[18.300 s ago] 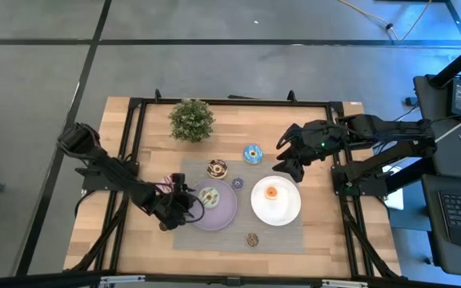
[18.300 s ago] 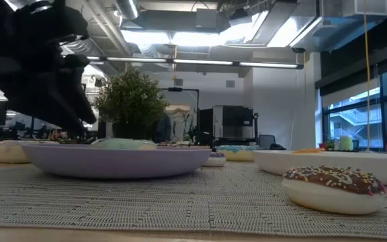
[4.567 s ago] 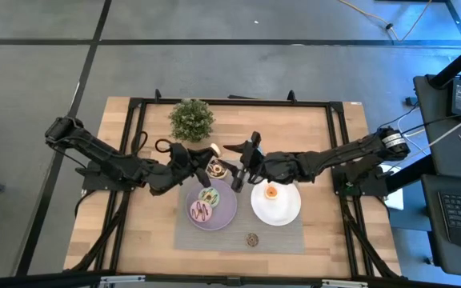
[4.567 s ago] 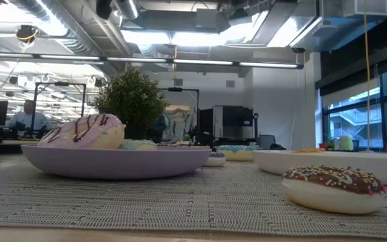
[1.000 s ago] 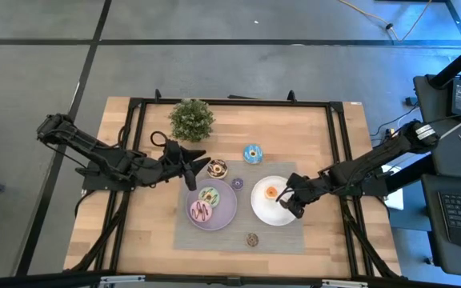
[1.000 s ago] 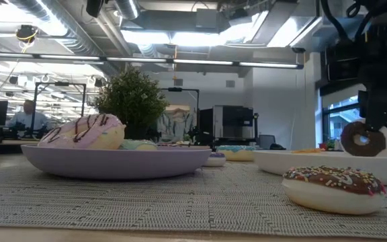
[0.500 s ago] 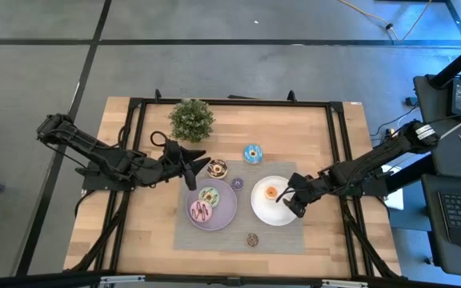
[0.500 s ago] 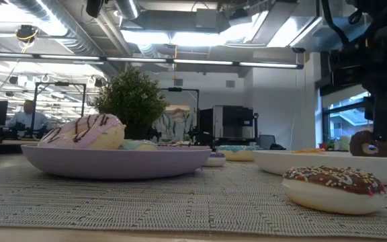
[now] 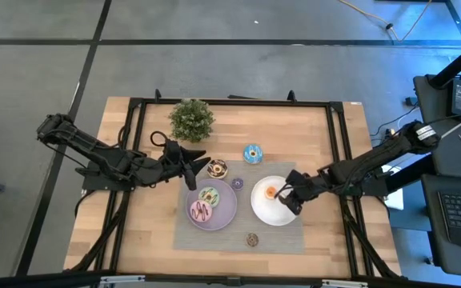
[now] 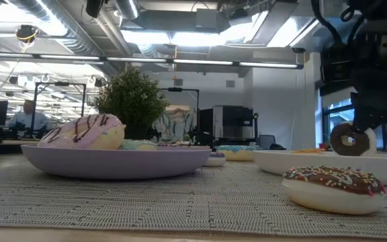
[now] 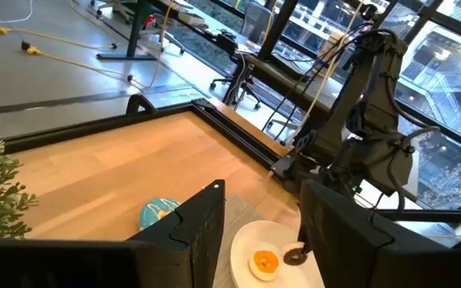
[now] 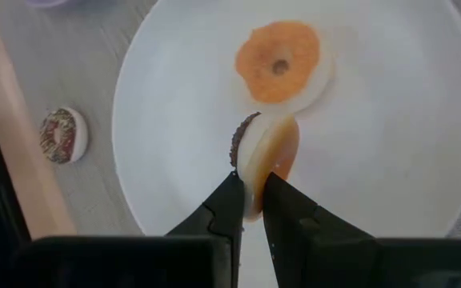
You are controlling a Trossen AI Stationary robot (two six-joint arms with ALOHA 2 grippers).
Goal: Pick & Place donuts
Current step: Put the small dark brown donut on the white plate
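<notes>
Since half a second ago we see the brown donut [image 10: 350, 140] lifted slightly | high: right gripper [image 9: 292, 197] over white plate [image 9: 267, 214], left gripper [image 9: 190, 170] spread, waiting | low: donut hangs above plate | right wrist: fingers pinch it beside orange donut [image 12: 279, 62] | step: placing; next, we judge, lower and release.

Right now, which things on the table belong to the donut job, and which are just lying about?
Job:
- dark brown donut in the right claw, over the white plate
- orange donut on that plate
- pink donut and green donut on the lilac plate
- blue donut
- sprinkled donut

Lying about:
- potted plant
- grey mat
</notes>
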